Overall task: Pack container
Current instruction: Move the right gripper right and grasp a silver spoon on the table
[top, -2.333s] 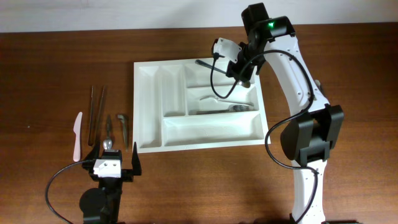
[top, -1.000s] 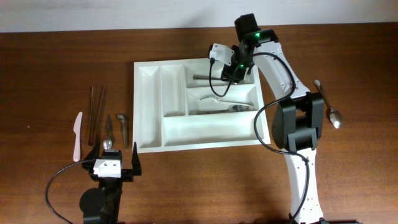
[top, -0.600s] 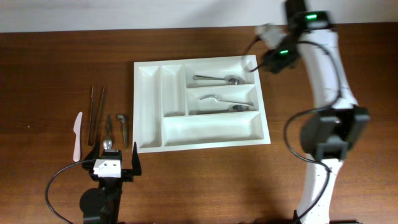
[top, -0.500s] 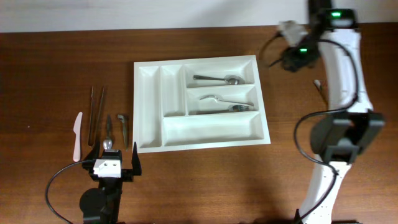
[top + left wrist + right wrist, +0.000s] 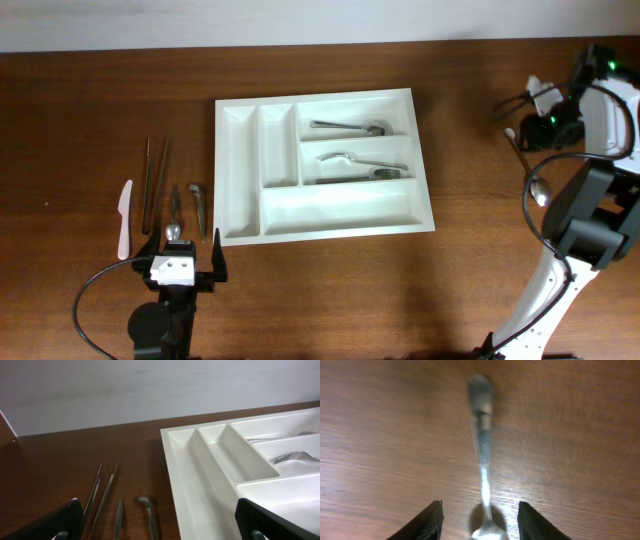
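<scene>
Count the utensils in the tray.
3. A spoon lies in the top long compartment of the tray; a second utensil and a third utensil share the middle one. None looks hidden.

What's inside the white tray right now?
The container holds a spoon in the top long compartment and two more metal utensils in the middle one. Other three compartments show nothing; nothing covers the overhead view.

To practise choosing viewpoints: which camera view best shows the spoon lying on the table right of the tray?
Right wrist view: the spoon lies large and central. Overhead shows it small, far right. Left wrist view misses it.
</scene>
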Controlling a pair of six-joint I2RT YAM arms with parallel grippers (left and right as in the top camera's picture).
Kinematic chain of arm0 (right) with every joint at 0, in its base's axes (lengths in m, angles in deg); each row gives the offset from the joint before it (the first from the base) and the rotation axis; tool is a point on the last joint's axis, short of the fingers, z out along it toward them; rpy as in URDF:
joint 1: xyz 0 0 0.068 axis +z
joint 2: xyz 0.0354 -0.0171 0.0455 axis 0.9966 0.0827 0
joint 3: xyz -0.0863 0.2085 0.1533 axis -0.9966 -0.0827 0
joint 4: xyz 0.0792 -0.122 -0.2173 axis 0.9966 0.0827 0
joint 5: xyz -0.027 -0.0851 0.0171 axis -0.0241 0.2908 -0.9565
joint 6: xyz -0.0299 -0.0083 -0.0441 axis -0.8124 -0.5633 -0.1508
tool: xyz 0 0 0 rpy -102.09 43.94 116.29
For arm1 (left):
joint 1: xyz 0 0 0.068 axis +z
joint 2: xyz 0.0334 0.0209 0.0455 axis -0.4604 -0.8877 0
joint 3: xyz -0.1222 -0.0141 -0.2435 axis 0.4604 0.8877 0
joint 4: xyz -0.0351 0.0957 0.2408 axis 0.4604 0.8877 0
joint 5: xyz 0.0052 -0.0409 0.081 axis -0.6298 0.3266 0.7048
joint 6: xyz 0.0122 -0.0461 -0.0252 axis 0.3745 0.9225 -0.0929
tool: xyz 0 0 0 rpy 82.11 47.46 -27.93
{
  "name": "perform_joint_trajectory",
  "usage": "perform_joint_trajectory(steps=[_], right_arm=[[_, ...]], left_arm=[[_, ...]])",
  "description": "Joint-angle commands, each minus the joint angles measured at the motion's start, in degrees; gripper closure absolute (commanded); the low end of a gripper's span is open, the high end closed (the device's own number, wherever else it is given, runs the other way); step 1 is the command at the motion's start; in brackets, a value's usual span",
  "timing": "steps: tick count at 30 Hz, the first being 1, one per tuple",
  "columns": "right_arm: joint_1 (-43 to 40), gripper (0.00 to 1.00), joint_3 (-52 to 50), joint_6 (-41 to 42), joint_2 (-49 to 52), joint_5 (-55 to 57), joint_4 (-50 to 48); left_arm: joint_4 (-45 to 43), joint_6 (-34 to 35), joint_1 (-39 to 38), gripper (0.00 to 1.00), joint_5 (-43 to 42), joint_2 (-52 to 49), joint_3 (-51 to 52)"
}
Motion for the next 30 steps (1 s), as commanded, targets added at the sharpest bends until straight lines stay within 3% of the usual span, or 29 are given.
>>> perform_joint_trajectory(steps=[1,10,19,26,30], right_arm=[[-0.96,0.53,-5.35,0.55,0.22,0.48,-3.19],[-1.20,0.61,-13.73,0.20,0.22,0.48,-10.60],[-1.20,0.96,-13.94,0.22,0.22,1.49,-11.04],[0.39,0.96,-11.06,0.26,-0.48,-3.65,-10.51],[3.26,0.96,-4.57,0.22,-2.10,-6.34,-8.57]], left_arm=[[-0.13,-0.94,-0.31,0.01,0.61,0.44,0.46],[-0.15,-0.94,-0.31,0.01,0.61,0.44,0.46],[-0.13,-0.94,-0.31,0.01,0.61,0.44,0.46],[-0.13,-0.94,-0.31,0.01,0.61,0.44,0.46],[-0.13,-0.94,-0.31,0.01,0.61,0.44,0.46]])
